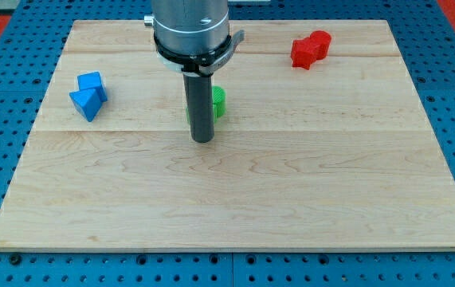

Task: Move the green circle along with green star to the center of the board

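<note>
The green blocks (218,102) sit just above the board's centre, mostly hidden behind the rod; the circle's round top shows to the right of the rod, with the star mostly behind it. My tip (202,140) rests on the desk (235,199) immediately below them, on the centre side. Judgement: to push well, the tip should go round to their upper side and drive both together, slowly, toward the view's bottom. The rod stands upright beneath its mount. No gripper is fitted, so nothing is grasped.

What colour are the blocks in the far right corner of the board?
Red: the red blocks sit near the view's top right, plain in the camera view, far from my tip.
</note>
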Controlling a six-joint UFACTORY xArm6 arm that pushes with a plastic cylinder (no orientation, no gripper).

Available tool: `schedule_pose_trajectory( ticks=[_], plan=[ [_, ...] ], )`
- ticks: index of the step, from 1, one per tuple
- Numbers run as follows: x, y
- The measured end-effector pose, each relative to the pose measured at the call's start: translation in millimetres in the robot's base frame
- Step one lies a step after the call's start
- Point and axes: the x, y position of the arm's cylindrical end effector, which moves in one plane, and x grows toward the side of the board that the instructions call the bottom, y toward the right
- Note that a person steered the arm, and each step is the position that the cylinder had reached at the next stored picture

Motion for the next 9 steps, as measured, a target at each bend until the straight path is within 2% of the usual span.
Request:
schedule_pose_trajectory(
  ticks=[2,3,4,5,9],
  plan=[
    [-25,4],
    [-35,39],
    [-71,82],
    [-87,86],
    [-83,89]
  ],
)
